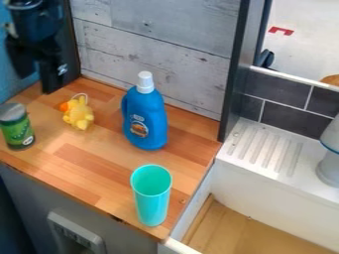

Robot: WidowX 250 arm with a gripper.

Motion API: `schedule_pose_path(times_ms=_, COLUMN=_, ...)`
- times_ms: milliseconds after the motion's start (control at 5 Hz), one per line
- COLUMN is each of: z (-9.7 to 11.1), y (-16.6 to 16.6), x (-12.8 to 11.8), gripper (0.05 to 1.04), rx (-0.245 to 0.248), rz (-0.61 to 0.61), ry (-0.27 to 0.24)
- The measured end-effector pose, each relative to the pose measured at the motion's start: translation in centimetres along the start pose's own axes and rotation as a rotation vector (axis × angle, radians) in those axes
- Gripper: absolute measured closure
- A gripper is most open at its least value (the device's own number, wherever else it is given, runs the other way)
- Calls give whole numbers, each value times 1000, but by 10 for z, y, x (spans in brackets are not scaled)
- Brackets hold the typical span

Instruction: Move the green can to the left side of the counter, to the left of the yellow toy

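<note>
The black gripper [41,74] hangs at the upper left, above the back left of the wooden counter, with nothing visible held in it; how its jaws stand cannot be made out. Nearest to it is a small yellow plush toy [79,115] with an orange part and a loop on top. A green can with a grey lid [18,130] stands at the counter's left edge. Upright near the back wall is a blue bottle [145,121] with a white cap. A turquoise cup [152,193] stands upright, mouth up, near the front right corner.
The wooden counter [79,158] ends at a grey plank wall [159,49] behind. To the right are a dark upright post [242,69], a white ridged drainboard [265,149] with a grey and white object [329,166], and a recessed basin with a wooden floor [242,230].
</note>
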State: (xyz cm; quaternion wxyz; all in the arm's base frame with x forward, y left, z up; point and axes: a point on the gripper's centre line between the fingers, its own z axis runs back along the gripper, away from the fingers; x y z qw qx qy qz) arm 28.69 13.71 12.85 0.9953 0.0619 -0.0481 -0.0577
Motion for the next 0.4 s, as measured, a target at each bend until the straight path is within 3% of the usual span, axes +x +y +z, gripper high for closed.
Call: schedule_pose_path(times_ms=400, z=-5, y=13, x=46, gripper=83, rx=-18, rz=-115, ry=-6)
